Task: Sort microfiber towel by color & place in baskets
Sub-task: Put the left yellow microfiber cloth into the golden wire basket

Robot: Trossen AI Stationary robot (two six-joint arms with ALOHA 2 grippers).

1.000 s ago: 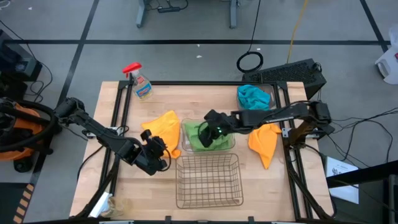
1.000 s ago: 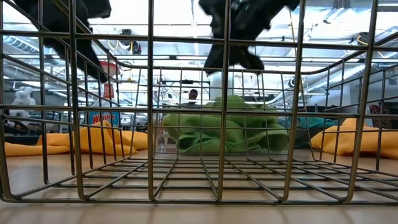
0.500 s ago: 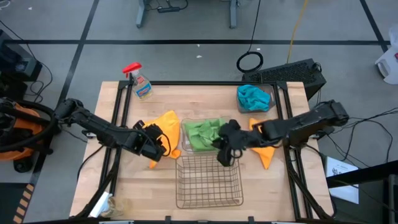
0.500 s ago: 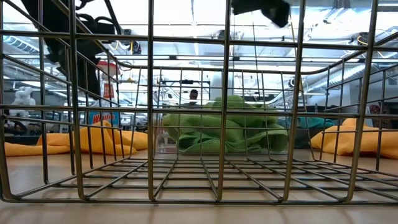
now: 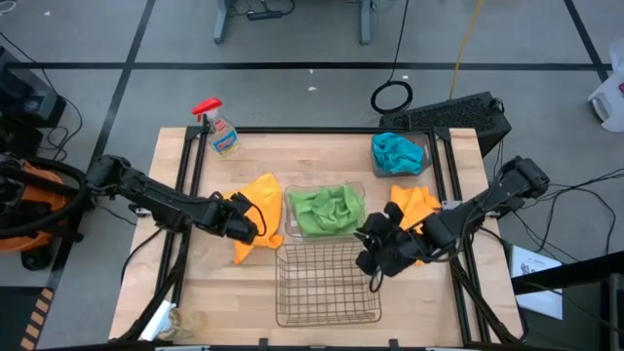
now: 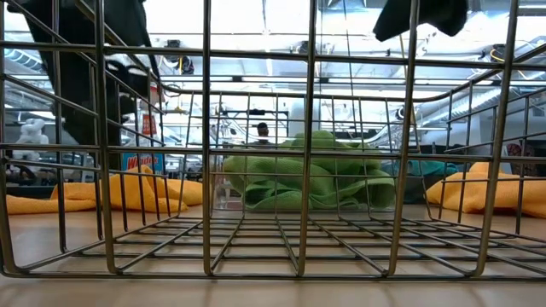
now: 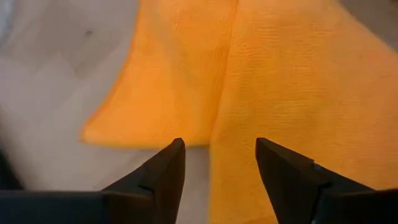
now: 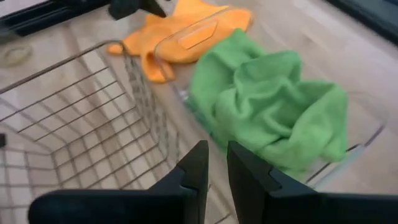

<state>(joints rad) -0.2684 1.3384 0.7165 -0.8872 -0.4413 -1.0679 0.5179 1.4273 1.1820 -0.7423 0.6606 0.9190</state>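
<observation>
A yellow-orange towel (image 5: 263, 192) lies flat on the table, left of the clear basket (image 5: 289, 200). My left gripper (image 5: 252, 222) hovers open above it, and in the left wrist view (image 7: 221, 162) its fingers stand over a fold of the towel (image 7: 286, 81). Whether they touch it, I cannot tell. Green towels (image 5: 327, 209) lie heaped in the clear basket. My right gripper (image 5: 369, 255) is shut and empty above the far right corner of the copper wire basket (image 5: 327, 285). A second yellow-orange towel (image 5: 414, 202) lies partly under the right arm. Teal towels (image 5: 395, 151) lie in the brown-tinted container (image 5: 425, 156).
A spray bottle with a red trigger (image 5: 218, 129) stands at the far left. Dark rails (image 5: 185, 185) run along both sides of the table. The wire basket (image 6: 256, 230) fills the low view, with the green towels (image 6: 307, 170) behind it.
My right gripper has drawn back from the green towels in the clear basket toward the table's near right, to the wire basket's far right corner. My left gripper has gone toward the far edge, over the left yellow-orange towel. The towels have stayed where they were.
</observation>
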